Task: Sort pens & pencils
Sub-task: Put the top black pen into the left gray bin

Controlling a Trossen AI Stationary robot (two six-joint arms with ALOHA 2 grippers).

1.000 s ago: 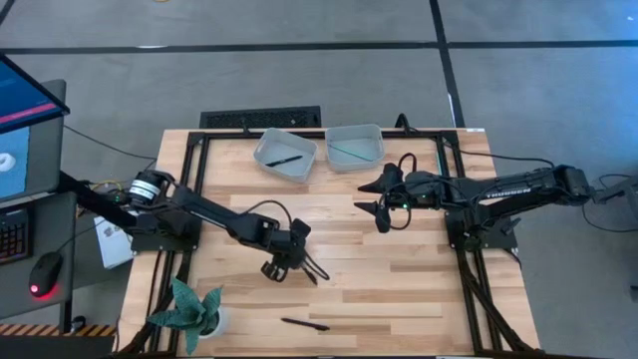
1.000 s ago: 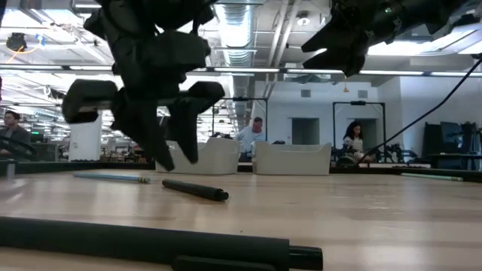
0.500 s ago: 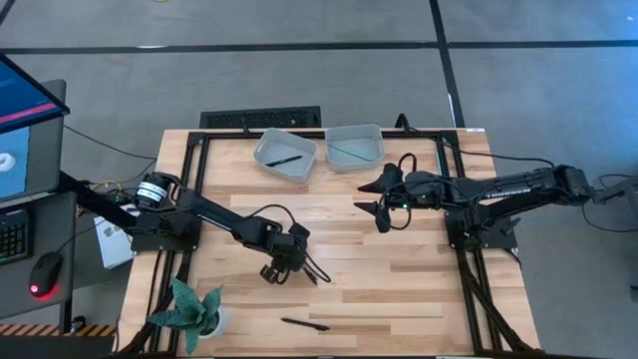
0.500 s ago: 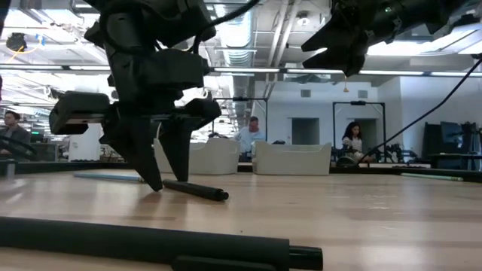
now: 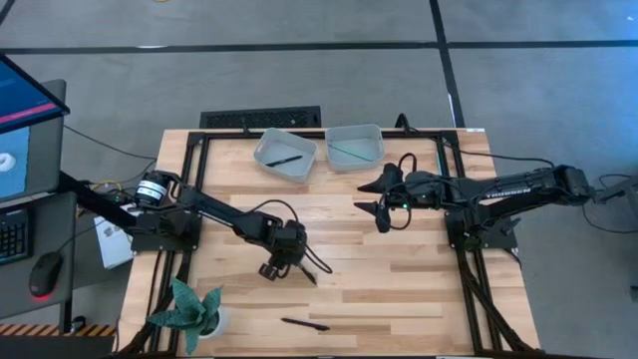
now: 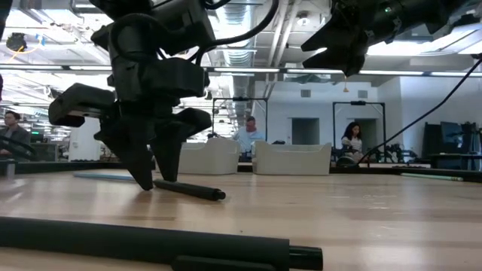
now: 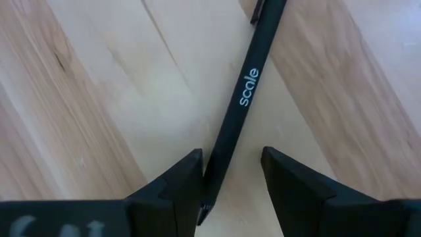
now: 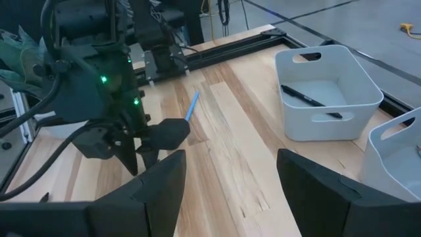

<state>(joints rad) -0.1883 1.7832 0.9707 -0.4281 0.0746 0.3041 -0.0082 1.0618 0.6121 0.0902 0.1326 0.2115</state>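
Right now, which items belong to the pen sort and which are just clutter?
Job: black pen under left pincer; front pen; teal stick; left bin; right bin.
Clutter: plant; keyboard; mouse.

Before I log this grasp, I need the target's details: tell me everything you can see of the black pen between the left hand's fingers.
The black pen is a thin, straight, matte stick with pale lettering reading "scale" on its barrel. It lies flat on the wooden table, near the middle. The left hand is down over one end, fingers open on either side; one finger looks to be touching the barrel, the other stands clear. It is not lifted.
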